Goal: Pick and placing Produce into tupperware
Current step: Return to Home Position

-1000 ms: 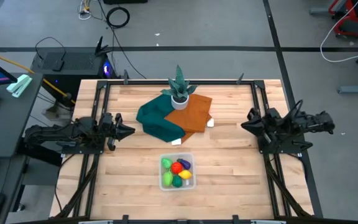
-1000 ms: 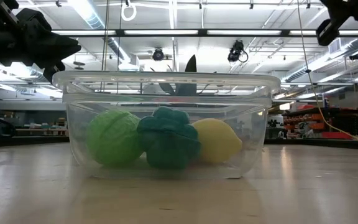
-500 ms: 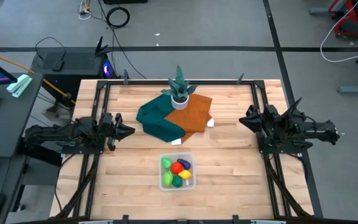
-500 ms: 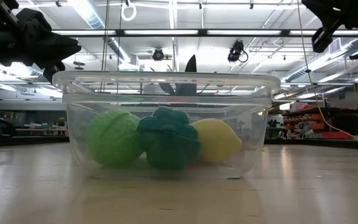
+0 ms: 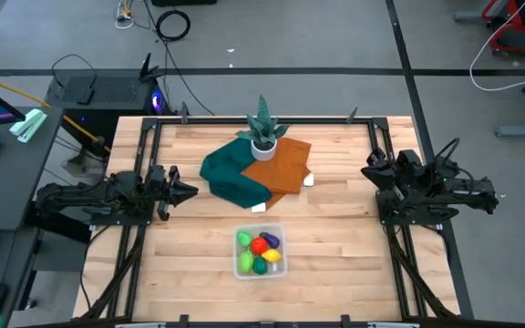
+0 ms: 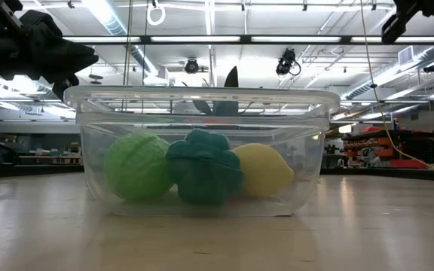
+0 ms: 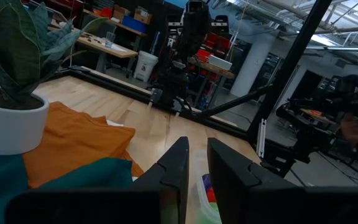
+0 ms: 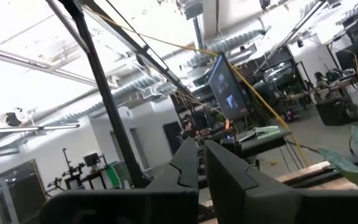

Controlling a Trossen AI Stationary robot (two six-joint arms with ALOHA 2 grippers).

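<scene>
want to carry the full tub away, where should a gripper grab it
Take the tub by its rim, from straight above. It sits upright and open, with a lip round the top of its walls; pinch one wall, a finger each side, where the produce leaves room. Probably safer than squeezing its smooth sides.

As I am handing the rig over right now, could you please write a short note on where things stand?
Left gripper: fingers slightly open, empty, at the table's left edge.
Right gripper: fingers shut, empty, at the right edge.
Tupperware: front centre of the table, in front of the teal cloth and orange cloth.
Done: the produce lies in the tupperware; red, yellow, purple and green pieces show, and I see none outside it.
Left: probably only parking the arms; nothing to pick.
</scene>
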